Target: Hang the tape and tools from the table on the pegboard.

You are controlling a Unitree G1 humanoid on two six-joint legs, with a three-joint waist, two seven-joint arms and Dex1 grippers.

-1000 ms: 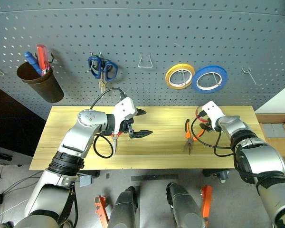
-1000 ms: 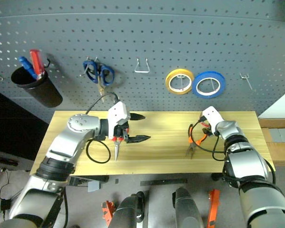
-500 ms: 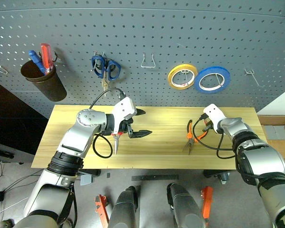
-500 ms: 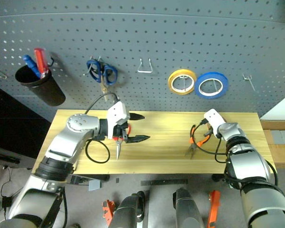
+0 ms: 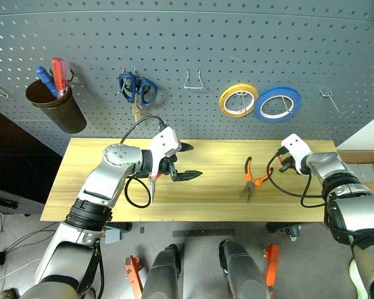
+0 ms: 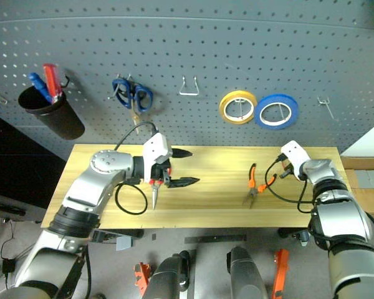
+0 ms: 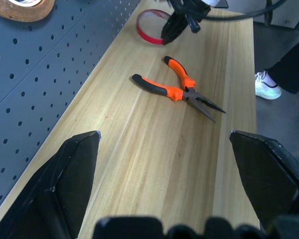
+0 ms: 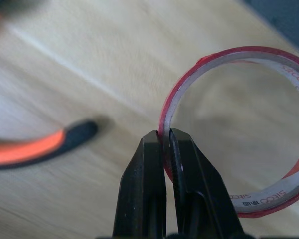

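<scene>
Pinching the tape's [image 8: 239, 129] rim, the right gripper [image 8: 165, 149] is clamped on it over the table [image 5: 212, 199], beside the pliers [image 5: 252, 180]; left gripper [image 5: 186, 162] gapes wide, empty.

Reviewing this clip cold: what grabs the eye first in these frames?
The right gripper, at the table's right end, has its fingers shut on the rim of the red tape. Orange-handled pliers lie just to its left. Mid-table, the left gripper hangs wide open above red-handled scissors, and yellow and blue tape rolls hang on the pegboard behind.
</scene>
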